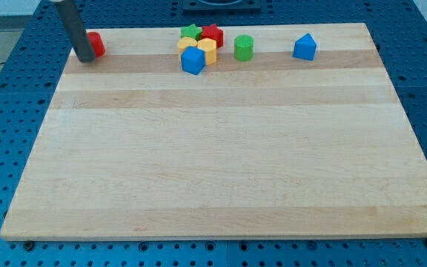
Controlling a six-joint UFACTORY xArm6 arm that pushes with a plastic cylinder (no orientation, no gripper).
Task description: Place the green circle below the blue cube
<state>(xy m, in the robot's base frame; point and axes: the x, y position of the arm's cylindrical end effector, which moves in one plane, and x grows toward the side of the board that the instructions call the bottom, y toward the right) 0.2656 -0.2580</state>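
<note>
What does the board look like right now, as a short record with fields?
my tip: view's top left, touching red block
green circle: top edge, right of cluster, apart
blue cube: cluster's lower end
cluster: green star, red block, yellow blocks
blue triangle block: alone, top right
board: wooden

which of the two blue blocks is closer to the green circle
The blue cube, in the cluster just to the view's left of the green circle. The other blue block stands alone, farther off to the view's right.
</note>
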